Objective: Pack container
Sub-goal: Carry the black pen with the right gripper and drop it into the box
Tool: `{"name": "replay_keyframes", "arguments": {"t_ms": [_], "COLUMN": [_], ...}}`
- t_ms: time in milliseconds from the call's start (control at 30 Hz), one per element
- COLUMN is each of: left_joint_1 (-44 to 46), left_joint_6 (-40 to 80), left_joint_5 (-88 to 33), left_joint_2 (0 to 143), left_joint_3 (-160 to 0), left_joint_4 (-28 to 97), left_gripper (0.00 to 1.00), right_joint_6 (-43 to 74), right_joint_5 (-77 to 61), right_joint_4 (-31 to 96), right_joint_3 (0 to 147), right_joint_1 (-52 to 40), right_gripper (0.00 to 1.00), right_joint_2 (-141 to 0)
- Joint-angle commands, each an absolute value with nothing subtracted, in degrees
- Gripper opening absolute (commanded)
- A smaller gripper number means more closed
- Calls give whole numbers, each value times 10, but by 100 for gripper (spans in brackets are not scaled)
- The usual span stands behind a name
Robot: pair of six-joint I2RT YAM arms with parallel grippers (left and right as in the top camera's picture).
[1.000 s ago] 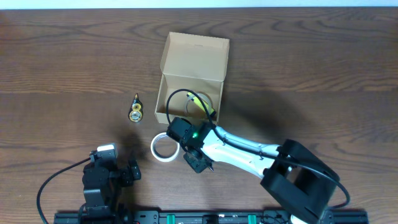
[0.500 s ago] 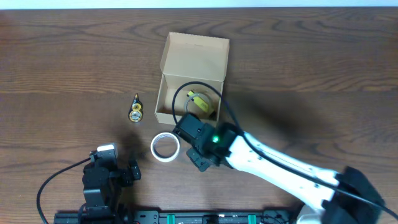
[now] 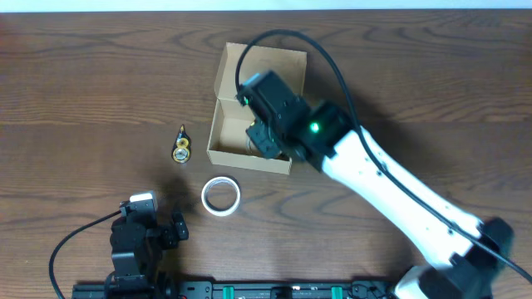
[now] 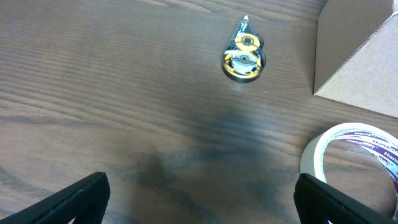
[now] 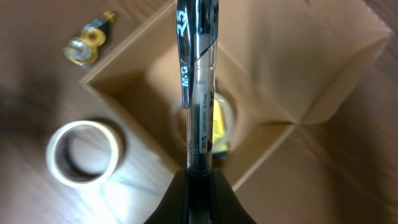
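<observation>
We see a dark wood-grain worktop [image 3: 83, 83] filling the overhead view. The white right arm [image 3: 399, 191] reaches across it from the near right corner to the container [image 3: 259, 66], a plain tan cardboard box. The box stands open in the middle of the far half, its hinged flap laid back on the far side. The right hand [image 5: 199, 177] sits over the open top of the box; from overhead the wrist hides its fingers. In the right wrist view its 2 fingers are pinched narrow on a clear-barrelled pen [image 5: 198, 81], which runs straight out from the fingertips above the inside of the box. The left arm [image 3: 133, 245] rests at the near left edge, well apart from the box, and the left hand [image 4: 199, 208] is spread wide with nothing between its 2 fingers. 1 white tape roll [image 3: 221, 197] lies flat on the worktop just beside the box's near left corner. A small yellow-and-black tape dispenser [image 3: 180, 149] lies left of the box, apart from it. On the box floor we make out a small clear roll [image 5: 217, 121] with something yellow, blurred behind the pen
</observation>
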State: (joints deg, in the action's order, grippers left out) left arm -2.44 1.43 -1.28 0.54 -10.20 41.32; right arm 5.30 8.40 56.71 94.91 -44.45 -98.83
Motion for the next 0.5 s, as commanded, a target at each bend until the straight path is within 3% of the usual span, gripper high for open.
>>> {"name": "replay_keyframes", "arguments": {"t_ms": [0,167,467], "left_joint_1": [-22,-22,-22], "left_joint_6": [8,8,8], "left_joint_5": [-10,-10,-10], "left_joint_2": [3,3,3], "left_joint_3": [-92,-92,-92], "left_joint_4": [417,417,417], "left_gripper": [95,95,95], "right_joint_6": [10,10,10], "right_joint_5": [90,88,83], "right_joint_4": [595,652,656], "right_joint_3": [1001,1071,1072], "right_joint_1": [-432,-430,-427], "right_gripper": [1,1,1], "right_joint_2": [-1042,-1129,-1169]}}
